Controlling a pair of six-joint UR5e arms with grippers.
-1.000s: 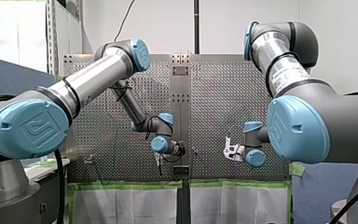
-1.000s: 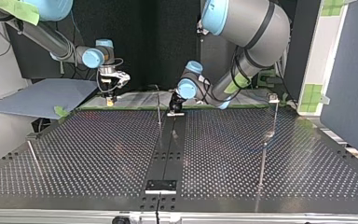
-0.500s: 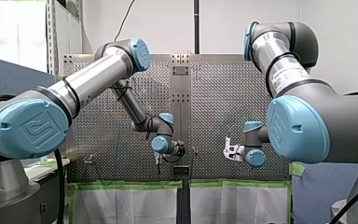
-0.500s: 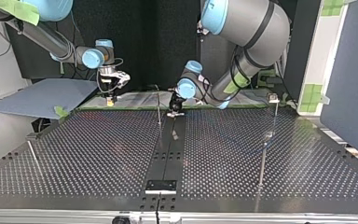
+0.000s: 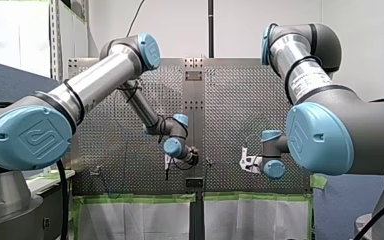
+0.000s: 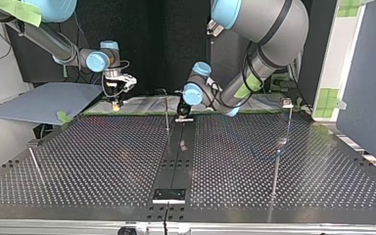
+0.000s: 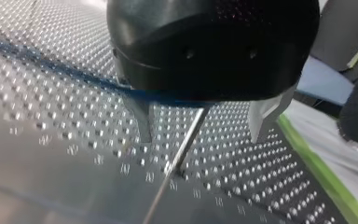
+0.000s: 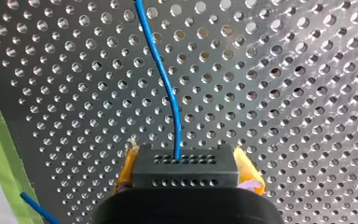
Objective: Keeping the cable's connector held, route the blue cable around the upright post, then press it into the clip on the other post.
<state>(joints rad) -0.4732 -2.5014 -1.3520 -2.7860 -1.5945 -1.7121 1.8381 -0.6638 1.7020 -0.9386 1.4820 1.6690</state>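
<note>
My right gripper is shut on the black connector, its yellow pads on either side. The blue cable runs out of the connector over the perforated plate. In the top view my right gripper hangs at the far left edge. My left gripper is low beside the thin upright post. In the left wrist view my left gripper is open. The blue cable crosses just under its body, ungripped, and the post stands ahead between the fingers. The clip post stands at the far right.
Another thin post stands at the top view's near left, and a black bracket sits at the plate's near middle. A grey board lies off the far left corner. Green tape lines the plate's edge.
My left gripper has opened and its wrist has risen a little beside the upright post. My right arm has stayed still with the connector.
</note>
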